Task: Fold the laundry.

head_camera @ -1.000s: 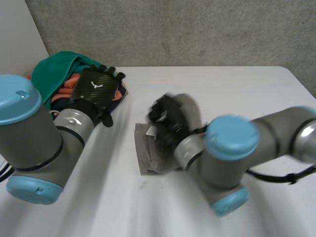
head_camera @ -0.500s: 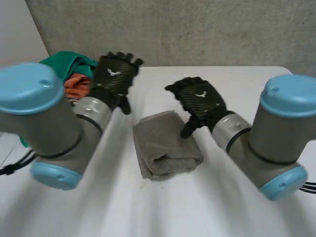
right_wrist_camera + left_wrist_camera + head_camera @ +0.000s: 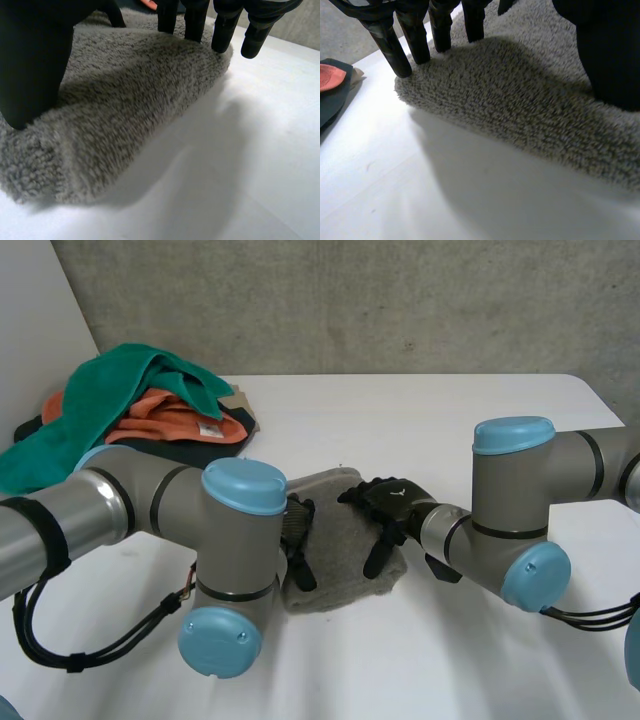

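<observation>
- Bent at the elbow, with the left hand (image 3: 300,548) turned inward, palm down, fingers (image 3: 415,35) straight.
- Opposite, with the right hand (image 3: 395,502) palm down, fingers (image 3: 195,20) straight, thumb lowered.

1. Swung the left hand (image 3: 297,538) off the heap of clothes (image 3: 140,405) and across the surface (image 3: 420,420).
2. Lowered it to the left edge of the grey towel (image 3: 340,525), fingers (image 3: 387,42) straight, tips at the towel's border.
3. Brought the right hand (image 3: 393,505) down from the towel's far corner onto its right side, fingers (image 3: 224,30) straight.
4. Left the heap of clothes uncovered.
</observation>
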